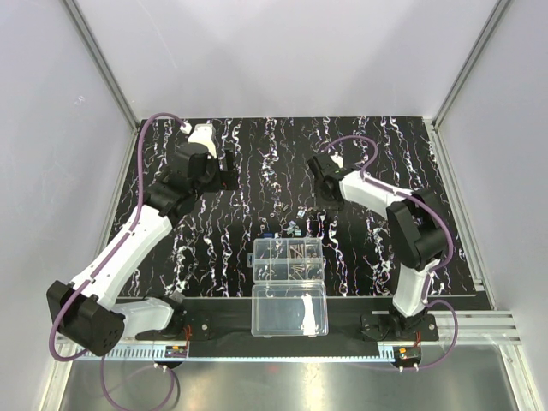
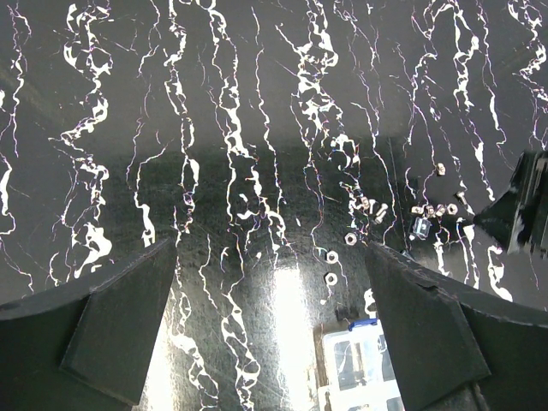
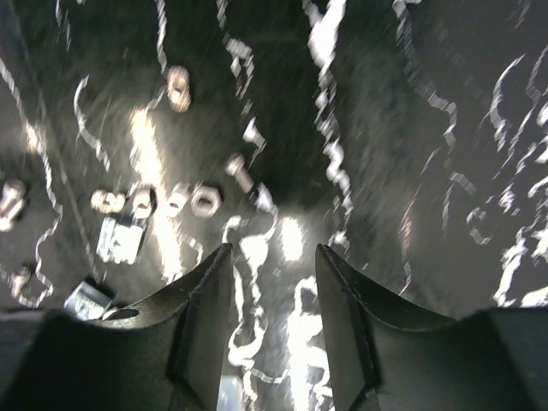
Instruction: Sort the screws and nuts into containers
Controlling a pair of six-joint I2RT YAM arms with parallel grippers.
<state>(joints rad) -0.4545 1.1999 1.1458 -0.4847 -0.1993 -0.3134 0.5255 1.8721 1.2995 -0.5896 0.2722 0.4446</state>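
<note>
Just ahead-left of right end effector [image 3: 272, 250], fingers apart and empty: four nuts [image 3: 206, 201] in a row, a fifth farther ahead, one screw [image 3: 240, 171] on counter [image 3: 411, 128], all blurry. Meanwhile left end effector [image 2: 272, 248] is spread wide, empty. One box of containers [image 1: 288, 259] sits base-side of both.

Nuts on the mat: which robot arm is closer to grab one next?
Probably the right. The right gripper is open just beside the loose nuts; the left gripper sits farther away.
</note>
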